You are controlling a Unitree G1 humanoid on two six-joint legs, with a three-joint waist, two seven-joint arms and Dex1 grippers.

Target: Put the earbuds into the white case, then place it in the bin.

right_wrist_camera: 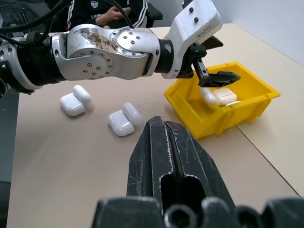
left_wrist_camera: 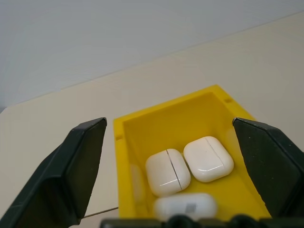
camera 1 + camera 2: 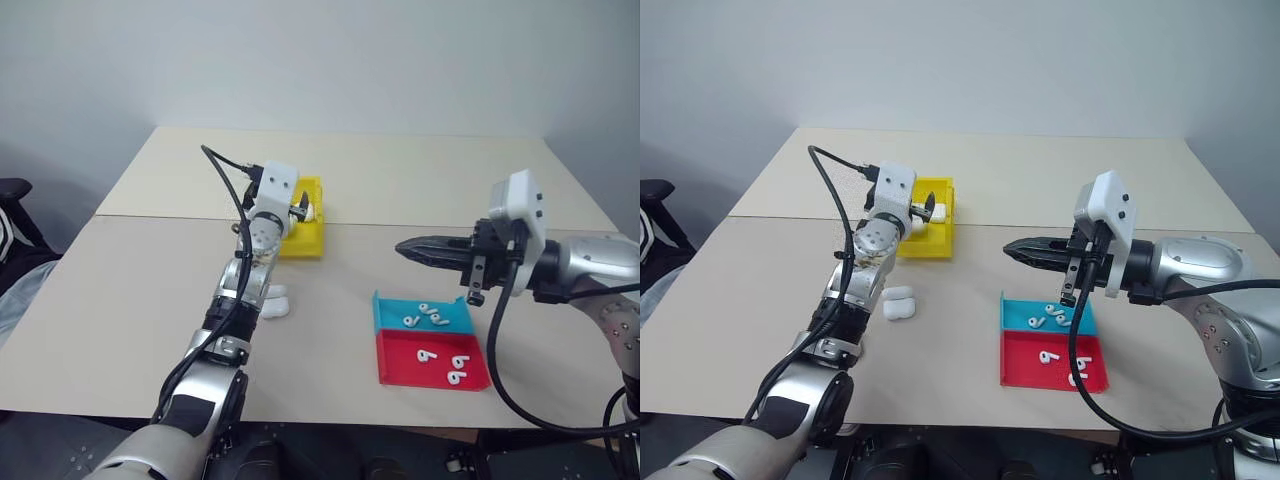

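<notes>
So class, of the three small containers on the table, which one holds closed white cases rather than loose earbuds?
The yellow bin, under the left hand. The blue tray and red tray hold only loose earbuds.

Bright, even indoor light with soft, faint shadows.
Small highlights gleam on the white cases point(image 2: 187, 166) in the yellow bin point(image 2: 124, 142); the nearest case looks blurred, perhaps out of focus, as do the close gripper fingers point(image 2: 66, 175).

Probably lab: bare table point(image 3: 400, 180), blank wall point(image 3: 320, 60).
</notes>
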